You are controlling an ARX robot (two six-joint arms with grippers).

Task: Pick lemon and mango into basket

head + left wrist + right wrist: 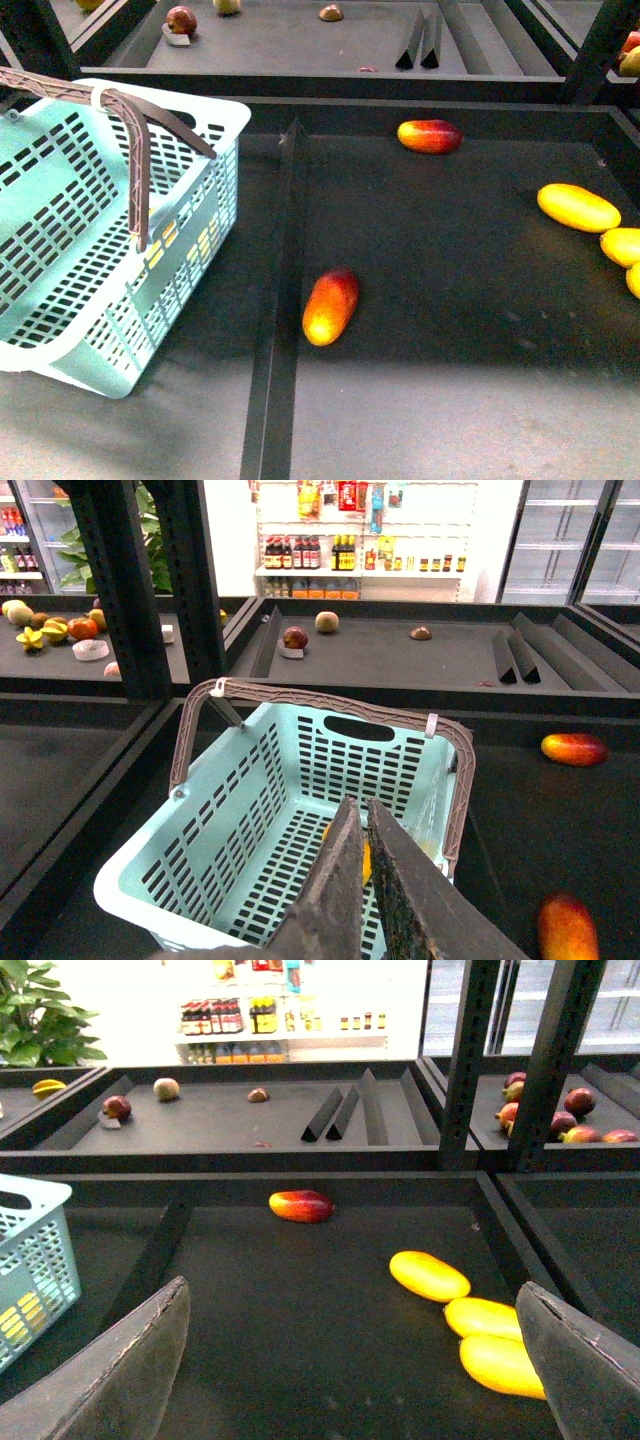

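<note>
The mint-green basket (60,270) stands tilted at the left of the shelf; it also shows in the left wrist view (300,780) and at the edge of the right wrist view (30,1250). My left gripper (363,805) is shut and empty, held above the basket's open top. A small yellow thing (367,862) lies on the basket floor, mostly hidden by the fingers. Three yellow mangoes lie together at the right: one (578,207) (429,1275), a second (622,245) (483,1317), a third (503,1365). My right gripper (352,1290) is open above the dark shelf, the mangoes near its right finger. Neither gripper shows in the front view.
Two red-and-yellow oblong fruits lie on the shelf, one in the middle (331,306) and one at the back (429,136). A raised black divider (278,300) runs between basket and fruits. Dark frame posts (465,1060) and a rear shelf with scattered fruit (181,19) stand behind.
</note>
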